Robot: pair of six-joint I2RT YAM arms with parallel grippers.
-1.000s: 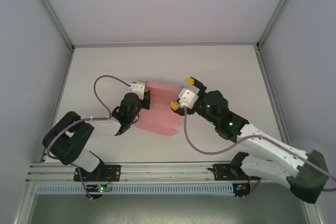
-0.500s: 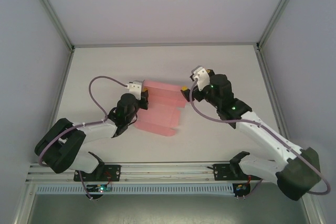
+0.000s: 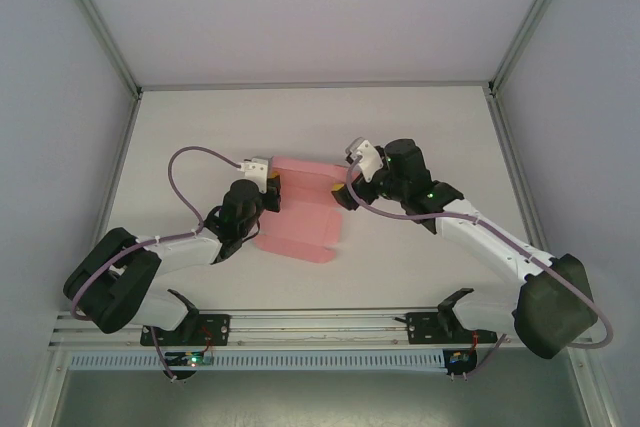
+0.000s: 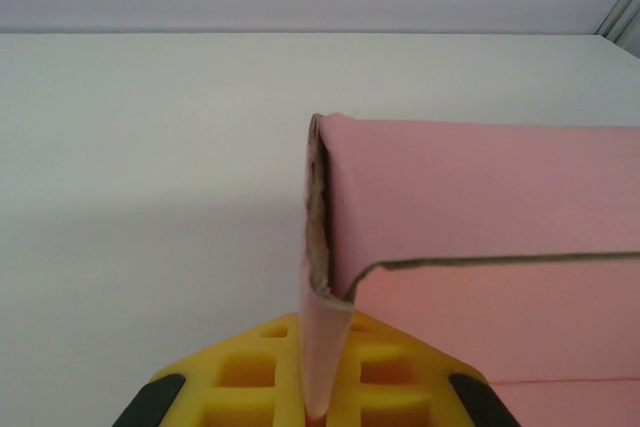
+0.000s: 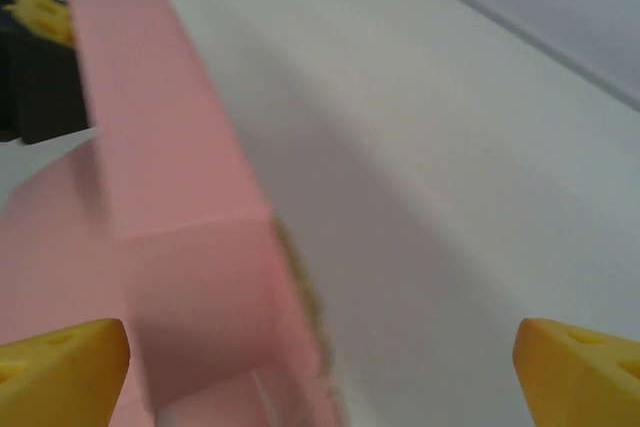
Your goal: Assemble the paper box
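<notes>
The box (image 3: 300, 219) is seen mid-worktop (image 3: 430, 127), its left edge pinched by the closed left gripper (image 3: 272, 185); the right gripper (image 3: 347, 190) is spread wide at its right edge, nothing grasped.

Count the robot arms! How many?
2. The left arm reaches from the near left to the left edge of the paper box; the right arm reaches from the near right to its right edge.

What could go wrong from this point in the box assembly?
1. The left tool pinches only a thin edge of the paper box; the card may slip out or crumple if pushed.
2. The right tool, wide open at the raised wall's other end, could snag that edge and bend it off the crease.
</notes>
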